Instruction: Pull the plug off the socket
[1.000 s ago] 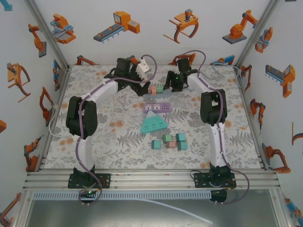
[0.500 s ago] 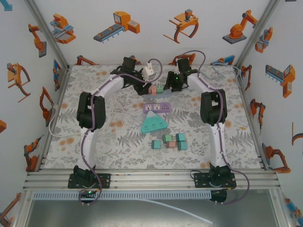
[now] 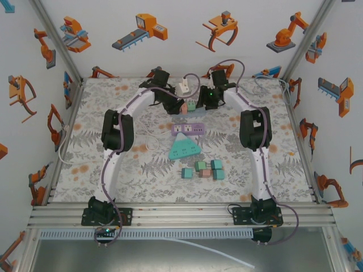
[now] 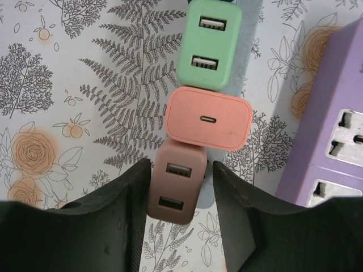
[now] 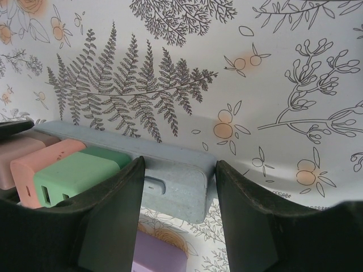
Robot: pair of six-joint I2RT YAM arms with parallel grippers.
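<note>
A grey-blue socket strip (image 5: 187, 192) lies at the far middle of the table with three plugs in a row on it. They are a brown plug (image 4: 177, 187), a salmon plug (image 4: 209, 118) and a green plug (image 4: 209, 42). My left gripper (image 4: 181, 164) is open, its fingers standing on either side of the brown plug, with a small gap on the right side. My right gripper (image 5: 180, 164) is open over the strip's bare end, one finger by the green plug (image 5: 74, 175), the other just past the strip's end. Seen from above, the left gripper (image 3: 174, 105) and right gripper (image 3: 205, 105) flank the plugs (image 3: 187, 106).
A purple socket strip (image 3: 188, 130) lies just in front of the grey one and shows at the right of the left wrist view (image 4: 334, 141). A teal triangular socket (image 3: 184, 148) and several loose plugs (image 3: 202, 169) sit nearer the arms' bases. The back wall is close behind both grippers.
My left arm has swung right and come down onto the row of plugs, ending with its fingers around the brown one. The right arm has stayed where it was.
</note>
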